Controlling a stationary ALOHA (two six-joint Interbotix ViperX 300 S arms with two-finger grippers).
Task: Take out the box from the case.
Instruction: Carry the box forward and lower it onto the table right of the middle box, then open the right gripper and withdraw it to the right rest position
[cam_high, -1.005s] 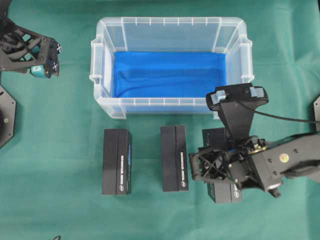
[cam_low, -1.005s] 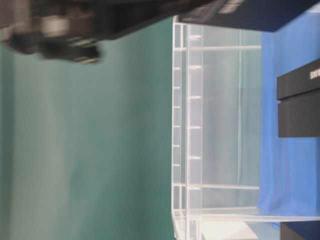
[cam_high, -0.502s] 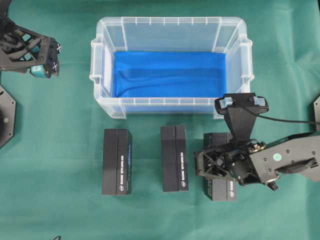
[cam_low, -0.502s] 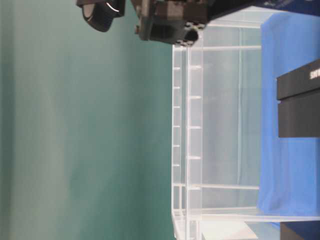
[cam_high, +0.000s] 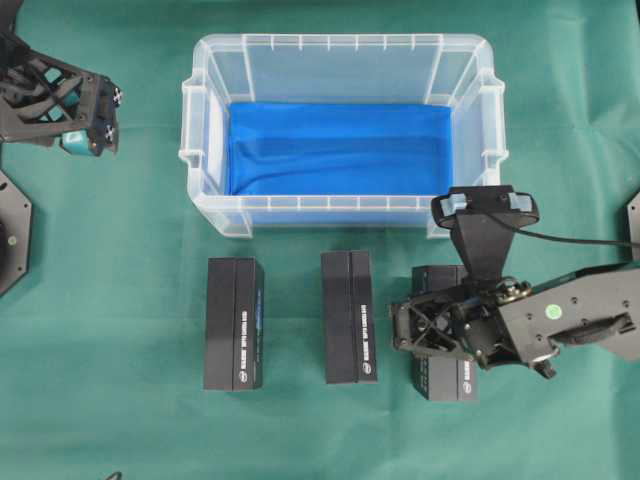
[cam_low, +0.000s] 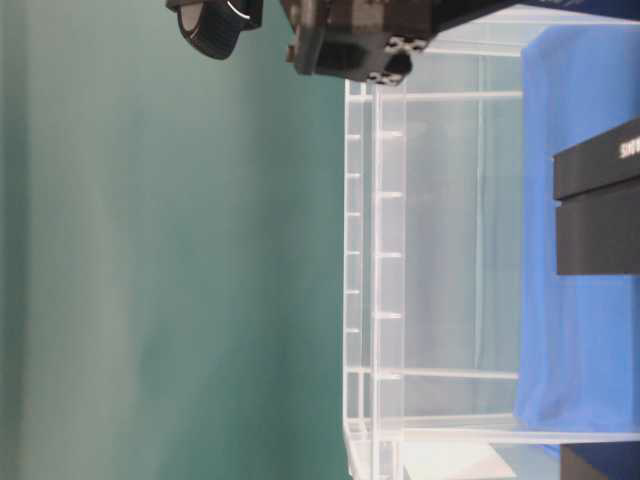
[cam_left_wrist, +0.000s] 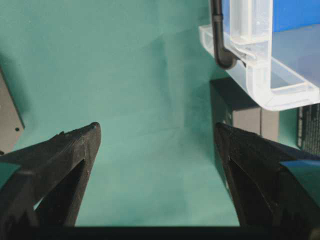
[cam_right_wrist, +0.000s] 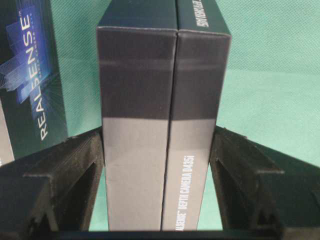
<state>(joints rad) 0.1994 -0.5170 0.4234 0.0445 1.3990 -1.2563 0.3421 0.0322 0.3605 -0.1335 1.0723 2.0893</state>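
At the far left, the left gripper (cam_high: 92, 128) hangs idle with jaws spread wide and empty, clear of the case (cam_high: 340, 213), which holds only its blue cloth (cam_high: 338, 146). Right of two boxes already lined up on the desk (cam_high: 120, 300), the right gripper (cam_high: 403, 330) straddles the third box (cam_high: 450, 374) there, jaws touching both sides, seemingly to set it down.

- A table covered by a green cloth (cam_high: 120, 260) carries everything.
- A clear plastic case (cam_high: 340, 52) stands on the cloth toward the far side, with a blue cloth (cam_high: 335, 145) lining its bottom.
- Three dark boxes lie in a row on the green cloth in front of the case, apart from one another: the left box (cam_high: 233, 323), the middle box (cam_high: 349, 316), and the right box (cam_high: 444, 375), partly hidden under an arm.
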